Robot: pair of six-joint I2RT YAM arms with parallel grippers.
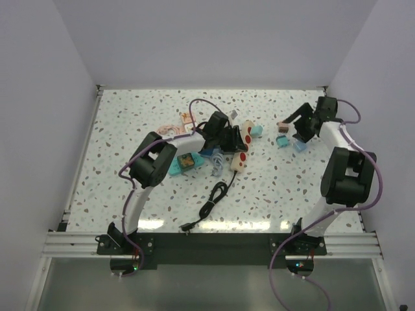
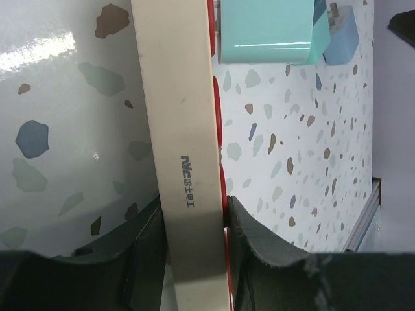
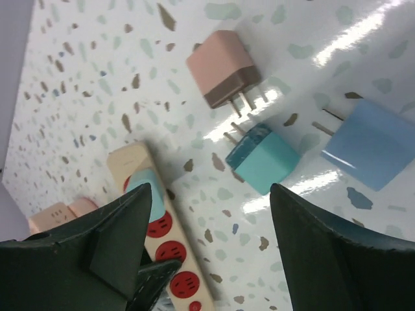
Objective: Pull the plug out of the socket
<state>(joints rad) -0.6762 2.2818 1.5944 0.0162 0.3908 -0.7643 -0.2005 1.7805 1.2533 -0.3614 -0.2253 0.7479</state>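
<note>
The socket, a long beige power strip [image 1: 240, 153] with red outlets, lies at mid table. A teal plug [image 1: 256, 131] sits in its far end. My left gripper [image 1: 228, 139] is shut across the strip's sides. The left wrist view shows the strip [image 2: 185, 129] pinched at the gripper [image 2: 194, 249], with the teal plug [image 2: 266, 29] further along it. My right gripper [image 1: 302, 127] is open and empty, above the table to the right of the strip. The right wrist view shows the gripper [image 3: 214, 253], the strip [image 3: 170, 249] and the plugged-in teal plug [image 3: 146, 193] lower left.
Three loose plugs lie under the right gripper: pink [image 3: 220, 68], teal [image 3: 266, 159] and blue [image 3: 373, 142]. The strip's black cord [image 1: 214, 196] runs toward the near edge. A teal device [image 1: 186, 163] and pink items [image 1: 170, 131] lie beside the left arm.
</note>
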